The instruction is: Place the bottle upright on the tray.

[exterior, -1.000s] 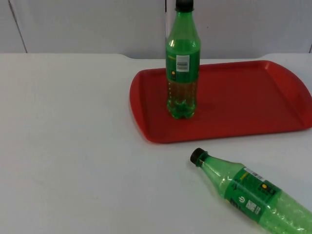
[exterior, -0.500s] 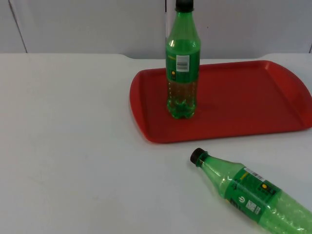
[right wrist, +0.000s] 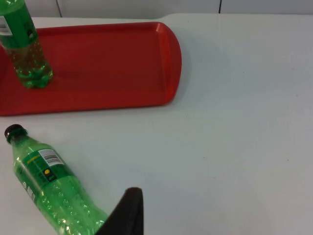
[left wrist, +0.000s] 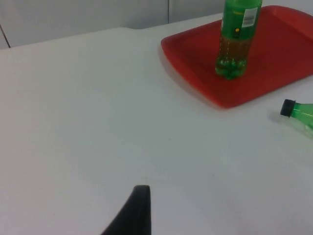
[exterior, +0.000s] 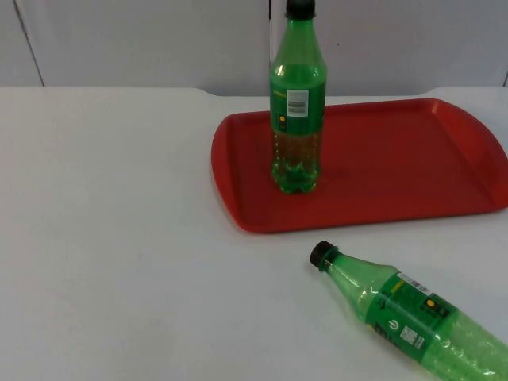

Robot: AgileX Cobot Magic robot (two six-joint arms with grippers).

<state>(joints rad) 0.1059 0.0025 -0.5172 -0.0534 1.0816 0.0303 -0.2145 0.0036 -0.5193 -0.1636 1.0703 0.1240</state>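
Right gripper (right wrist: 128, 215) is waiting above the table, near the lying bottle (exterior: 413, 317); one black fingertip is showing, so I can't tell if it's spread or pressed together. Left gripper (left wrist: 133, 211) is hanging over bare table (exterior: 119, 238), well apart from everything; same story, state unreadable.

Lying bottle is resting on its side on the table, just in front of the tray (exterior: 381, 206), cap (exterior: 321, 253) pointing toward the tray's front edge, not touching it. Second bottle (exterior: 298, 103) is standing upright on the tray's left part.

Risks, as I'm judging them:
- Round smooth plastic body: it's likely rolling if nudged off-centre.
- Thin, empty-looking, dimpled walls: a hard squeeze is probably denting it and slipping.
- Tall and narrow: tipping on release if set down tilted.
- Swinging it in too close is risking knocking over the standing bottle.
- Raised tray rim: base is catching it if carried too low.

Materials: translucent green plastic, glossy label, black caps; tray is smooth red plastic with rounded corners; table is matte white.
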